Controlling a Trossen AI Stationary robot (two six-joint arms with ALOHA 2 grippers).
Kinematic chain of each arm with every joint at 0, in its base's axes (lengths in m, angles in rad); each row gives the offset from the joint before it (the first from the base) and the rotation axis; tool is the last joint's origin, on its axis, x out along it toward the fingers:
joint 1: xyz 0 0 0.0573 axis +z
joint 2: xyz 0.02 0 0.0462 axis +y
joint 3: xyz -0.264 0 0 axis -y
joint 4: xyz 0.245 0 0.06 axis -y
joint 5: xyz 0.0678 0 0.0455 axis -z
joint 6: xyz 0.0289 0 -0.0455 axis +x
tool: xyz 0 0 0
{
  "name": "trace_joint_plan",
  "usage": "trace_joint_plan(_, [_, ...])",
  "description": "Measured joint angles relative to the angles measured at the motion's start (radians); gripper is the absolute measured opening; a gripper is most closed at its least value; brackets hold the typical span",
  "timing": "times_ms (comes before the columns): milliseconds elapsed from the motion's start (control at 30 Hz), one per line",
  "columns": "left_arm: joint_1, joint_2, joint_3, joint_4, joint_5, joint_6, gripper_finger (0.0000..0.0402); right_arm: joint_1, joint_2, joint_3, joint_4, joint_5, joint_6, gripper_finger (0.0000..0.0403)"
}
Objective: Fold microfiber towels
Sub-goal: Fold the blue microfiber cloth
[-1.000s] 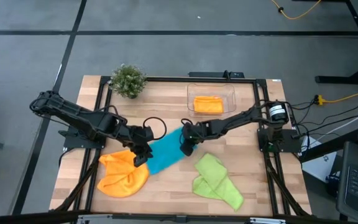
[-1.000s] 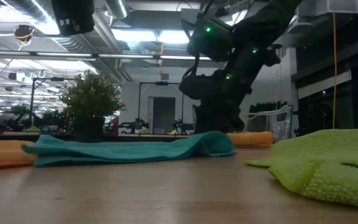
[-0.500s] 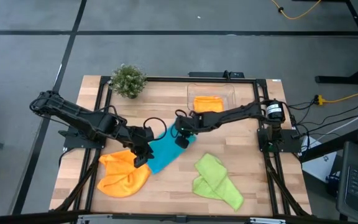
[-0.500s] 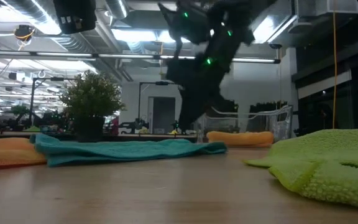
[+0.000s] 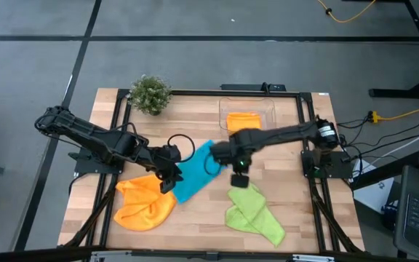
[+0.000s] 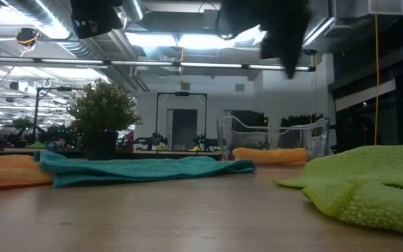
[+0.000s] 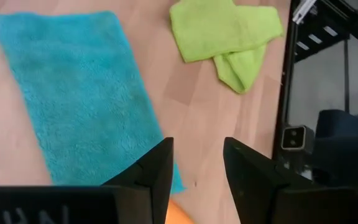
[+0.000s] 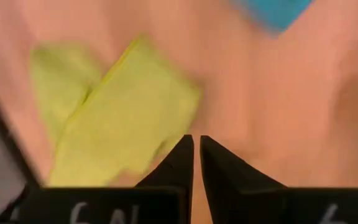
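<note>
Fingers of the left gripper (image 7: 194,165) stand apart with nothing between them, well above the near end of the teal towel (image 5: 193,172), where it meets the orange towel (image 5: 145,204) at the table's (image 5: 289,211) front left. Those of the right gripper (image 8: 196,163) are pressed nearly together, empty — it hangs above bare wood between the teal towel and the green towel (image 5: 252,212), which lies crumpled at the front right. The teal towel lies spread flat in a long strip running diagonally across the middle of the table, its far end under the right arm. A second orange towel (image 5: 243,121) sits folded inside the tub (image 5: 270,110) at the back, right of centre. The plant (image 5: 150,94) stands at the back left — well apart from all the towels.
</note>
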Motion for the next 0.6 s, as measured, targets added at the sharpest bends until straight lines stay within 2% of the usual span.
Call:
trace_joint_plan(100, [0.000,0.000,0.000,0.001,0.021,-0.091,0.0135,0.054,-0.069,-0.090,-0.001,-0.068,0.020,0.0032])
trace_joint_plan(233, [0.006,0.017,0.001,-0.078,0.153,-0.330,0.0135,0.110,-0.188,-0.239,0.070,-0.082,0.128,0.0033])
trace_joint_plan(433, [-0.085,0.111,0.001,-0.198,0.338,-0.341,0.0135,0.149,-0.314,-0.499,0.502,-0.005,0.306,0.0033])
trace_joint_plan(500, [-0.121,0.169,0.001,-0.194,0.348,-0.315,0.0135,0.149,-0.326,-0.567,0.639,-0.016,0.330,0.0033])
trace_joint_plan(600, [-0.161,0.274,0.000,-0.195,0.257,-0.314,0.0135,0.149,-0.327,-0.637,0.747,-0.041,0.381,0.0033])
